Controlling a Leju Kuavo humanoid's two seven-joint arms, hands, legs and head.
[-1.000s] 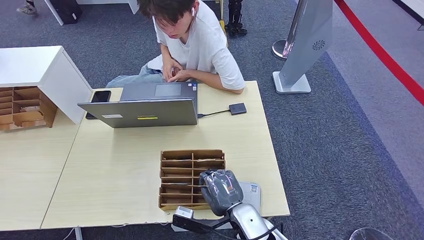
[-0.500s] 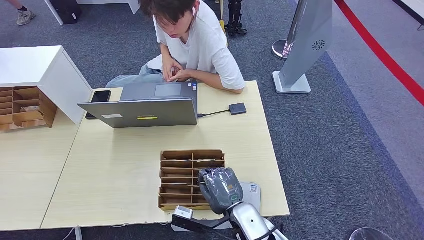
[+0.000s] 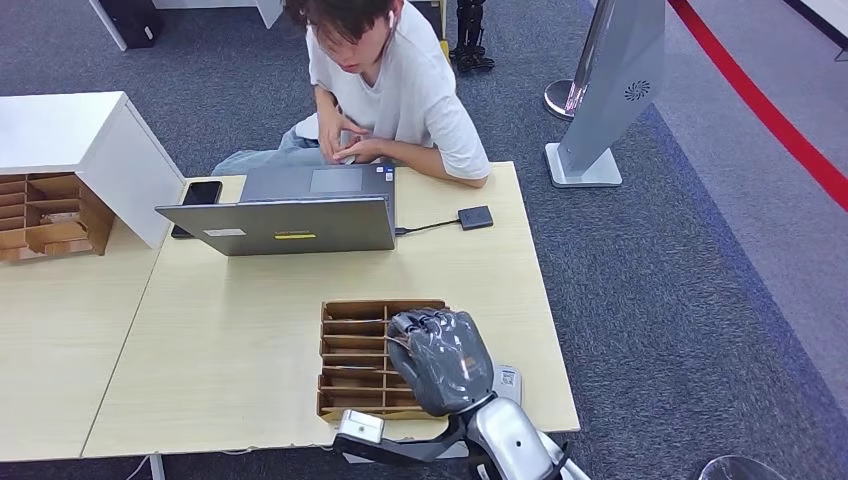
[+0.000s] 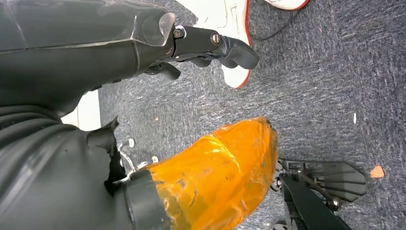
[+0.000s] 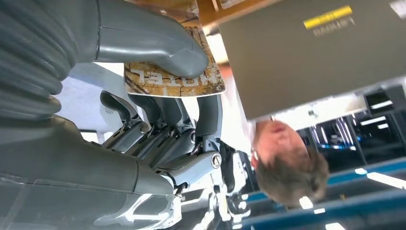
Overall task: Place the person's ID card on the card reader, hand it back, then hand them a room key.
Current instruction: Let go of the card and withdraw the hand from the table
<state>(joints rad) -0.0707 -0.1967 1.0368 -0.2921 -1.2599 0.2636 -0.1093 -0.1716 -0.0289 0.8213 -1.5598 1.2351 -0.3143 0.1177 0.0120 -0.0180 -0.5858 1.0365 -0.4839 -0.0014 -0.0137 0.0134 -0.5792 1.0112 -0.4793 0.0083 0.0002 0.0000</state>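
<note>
The right hand (image 3: 440, 362) is found raised above the wooden card rack (image 3: 360, 350) at the near edge of the desk (image 3: 230, 340). In the right wrist view a patterned room key (image 5: 174, 79), printed with the word HOTEL, is seen pinched between the thumb (image 5: 158, 48) and the fingers (image 5: 208, 117) beneath it. Against the head view of a second ago, the hand is noted higher over the rack, which suggests the key has been drawn from its slot and the handover is beginning. The ID-card steps are judged complete, though the ID card itself cannot be identified.

The left hand (image 4: 119, 52) is recorded hanging over the carpet, fingers open with nothing in them.

Beyond the rack, an open laptop (image 3: 290, 215) stands squarely between the hand and the seated person (image 3: 390, 90), whose hands are held close to the chest, not extended. A small dark card reader (image 3: 475, 217) lies to the right of the laptop, cabled to it. A phone (image 3: 200, 195) lies at its left. The raised laptop lid is judged the chief obstruction; a path past its right side appears freer.
</note>
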